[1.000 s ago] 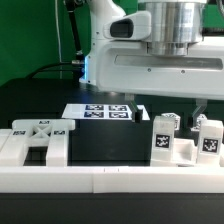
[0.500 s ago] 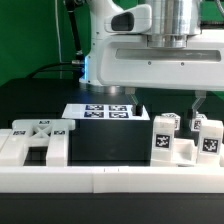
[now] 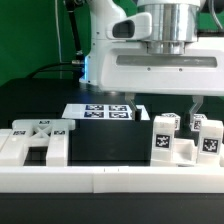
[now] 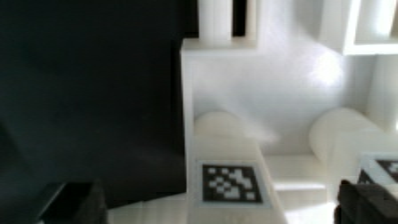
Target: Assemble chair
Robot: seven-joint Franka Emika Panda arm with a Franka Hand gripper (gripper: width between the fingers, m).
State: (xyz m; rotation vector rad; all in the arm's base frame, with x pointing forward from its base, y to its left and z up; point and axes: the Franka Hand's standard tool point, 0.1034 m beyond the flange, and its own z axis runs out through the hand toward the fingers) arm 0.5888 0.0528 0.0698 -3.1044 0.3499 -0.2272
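chair parts [image 3: 186, 140] are sitting loose, not joined into a chair. Two tagged posts [image 3: 165, 135] are standing upright side by side right under the gripper [image 4: 222, 200], with a lower white block [image 3: 185, 152] between them; can't tell if it's one piece with them. Each post is showing one black-and-white tag to the exterior camera. The wrist view is looking down on two rounded tops, with one tag [image 4: 228, 186] readable.

Gripper fingers are standing wide apart, dark tips either side of the tagged post, gripping nothing. One finger [image 3: 197, 106] is hanging near the post tops.

One flat piece [image 3: 38, 136] with raised cross marks is lying well off from the gripper, toward the exterior view's left. It is sitting just behind the white border wall [image 3: 110, 180], which is running across the front, nearer the camera than the gripper.

The marker board [image 3: 100, 111] is lying flat beyond the gripper, carrying several tags. Everything is resting on a black table [image 3: 30, 100]. A green backdrop [image 3: 25, 40] is showing behind the arm [image 3: 160, 60].
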